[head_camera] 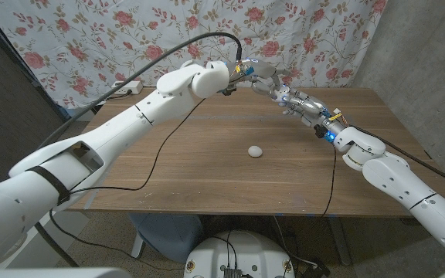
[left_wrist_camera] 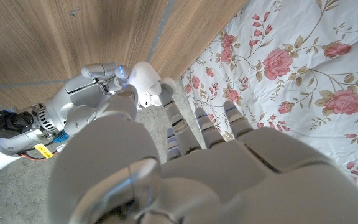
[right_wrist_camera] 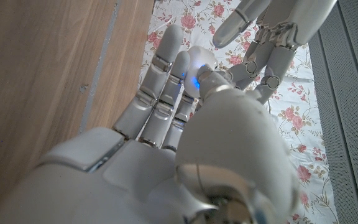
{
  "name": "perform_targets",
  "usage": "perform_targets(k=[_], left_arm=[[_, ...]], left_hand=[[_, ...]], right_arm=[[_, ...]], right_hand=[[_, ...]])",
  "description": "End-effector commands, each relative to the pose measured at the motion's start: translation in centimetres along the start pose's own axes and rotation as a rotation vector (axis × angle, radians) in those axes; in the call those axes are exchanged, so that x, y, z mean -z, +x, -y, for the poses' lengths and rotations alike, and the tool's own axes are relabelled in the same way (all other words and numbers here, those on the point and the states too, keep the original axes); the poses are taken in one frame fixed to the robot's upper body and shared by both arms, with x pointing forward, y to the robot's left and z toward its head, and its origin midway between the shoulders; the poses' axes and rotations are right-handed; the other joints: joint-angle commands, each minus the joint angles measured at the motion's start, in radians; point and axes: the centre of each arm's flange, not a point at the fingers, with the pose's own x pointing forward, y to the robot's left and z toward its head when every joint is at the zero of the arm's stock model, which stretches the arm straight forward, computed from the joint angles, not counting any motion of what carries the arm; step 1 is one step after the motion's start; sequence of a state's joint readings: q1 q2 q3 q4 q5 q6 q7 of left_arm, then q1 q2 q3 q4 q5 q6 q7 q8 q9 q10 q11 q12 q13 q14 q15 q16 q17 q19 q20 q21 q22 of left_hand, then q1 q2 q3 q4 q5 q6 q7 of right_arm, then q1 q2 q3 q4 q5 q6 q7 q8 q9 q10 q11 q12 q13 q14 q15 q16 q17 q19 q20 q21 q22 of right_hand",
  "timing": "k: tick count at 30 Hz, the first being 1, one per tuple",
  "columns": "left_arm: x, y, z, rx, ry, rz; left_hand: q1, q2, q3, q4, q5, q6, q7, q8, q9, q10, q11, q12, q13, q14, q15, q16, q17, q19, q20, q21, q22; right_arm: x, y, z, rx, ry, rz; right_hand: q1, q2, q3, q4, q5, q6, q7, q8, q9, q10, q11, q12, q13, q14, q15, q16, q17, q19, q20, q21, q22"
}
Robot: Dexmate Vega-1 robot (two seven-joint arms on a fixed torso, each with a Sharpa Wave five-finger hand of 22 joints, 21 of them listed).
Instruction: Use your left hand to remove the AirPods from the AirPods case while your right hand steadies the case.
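My right hand (head_camera: 298, 103) grasps the white case (left_wrist_camera: 146, 84) in the air above the table's (head_camera: 207, 166) far edge, and my left hand (head_camera: 257, 73) hovers open beside it. One white egg-shaped object lies mid-table. A hard tug could pull the case free and drop it.

Even, soft lighting; wrist views perhaps slightly blurred up close.
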State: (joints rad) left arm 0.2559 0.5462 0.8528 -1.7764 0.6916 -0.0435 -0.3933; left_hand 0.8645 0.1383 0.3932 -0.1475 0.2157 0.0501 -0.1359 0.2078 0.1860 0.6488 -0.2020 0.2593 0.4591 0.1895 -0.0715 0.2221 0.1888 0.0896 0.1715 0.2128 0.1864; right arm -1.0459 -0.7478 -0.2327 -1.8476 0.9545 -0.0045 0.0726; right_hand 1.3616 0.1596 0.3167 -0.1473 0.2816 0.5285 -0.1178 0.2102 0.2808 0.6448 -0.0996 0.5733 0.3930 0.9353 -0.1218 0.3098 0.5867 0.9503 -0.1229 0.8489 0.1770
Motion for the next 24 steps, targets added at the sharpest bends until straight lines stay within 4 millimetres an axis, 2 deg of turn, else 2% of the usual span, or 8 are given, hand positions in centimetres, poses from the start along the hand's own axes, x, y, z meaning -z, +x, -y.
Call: perform_targets(k=[1, 12, 24], left_arm=[[-0.58, -0.19, 0.04, -0.026, 0.021, 0.01], [-0.82, -0.32, 0.04, -0.021, 0.044, 0.004], [-0.74, -0.15, 0.14, -0.003, 0.047, 0.018]], left_hand=[[-0.011, 0.006, 0.01, 0.003, 0.009, 0.01, 0.003, 0.007, 0.001, 0.008, -0.003, 0.004, 0.001, 0.012, -0.001, 0.005, 0.002, 0.011, 0.005, 0.006, 0.002], [-0.017, 0.008, 0.02, 0.003, 0.012, 0.024, 0.003, 0.007, 0.001, 0.02, -0.008, 0.004, 0.003, 0.033, -0.014, 0.009, 0.002, 0.013, 0.005, 0.005, 0.001], [-0.015, -0.008, 0.026, -0.009, 0.016, 0.041, -0.007, 0.009, 0.001, 0.042, -0.01, 0.007, 0.005, 0.048, -0.03, 0.007, -0.002, 0.014, -0.004, 0.004, 0.001]], right_arm=[[-0.04, -0.24, -0.23, -0.007, -0.001, 0.002], [-0.14, -0.33, -0.32, -0.008, -0.004, 0.004], [-0.32, -0.34, -0.39, -0.011, -0.005, 0.008]], right_hand=[[0.002, 0.006, 0.003, -0.002, 0.004, 0.005, 0.004, 0.0, 0.004, 0.017, -0.005, 0.207, 0.12, 0.022, -0.104, -0.007, 0.005, -0.048, -0.083, 0.011, 0.002], [0.002, 0.005, 0.003, -0.003, 0.005, 0.006, 0.004, 0.0, 0.004, 0.017, -0.007, 0.208, 0.119, 0.024, -0.104, -0.01, 0.008, -0.051, -0.083, 0.017, 0.001], [0.002, 0.004, 0.003, -0.004, 0.006, 0.005, 0.004, -0.001, 0.005, 0.02, -0.005, 0.208, 0.118, 0.025, -0.105, -0.012, 0.011, -0.054, -0.083, 0.022, 0.001]])
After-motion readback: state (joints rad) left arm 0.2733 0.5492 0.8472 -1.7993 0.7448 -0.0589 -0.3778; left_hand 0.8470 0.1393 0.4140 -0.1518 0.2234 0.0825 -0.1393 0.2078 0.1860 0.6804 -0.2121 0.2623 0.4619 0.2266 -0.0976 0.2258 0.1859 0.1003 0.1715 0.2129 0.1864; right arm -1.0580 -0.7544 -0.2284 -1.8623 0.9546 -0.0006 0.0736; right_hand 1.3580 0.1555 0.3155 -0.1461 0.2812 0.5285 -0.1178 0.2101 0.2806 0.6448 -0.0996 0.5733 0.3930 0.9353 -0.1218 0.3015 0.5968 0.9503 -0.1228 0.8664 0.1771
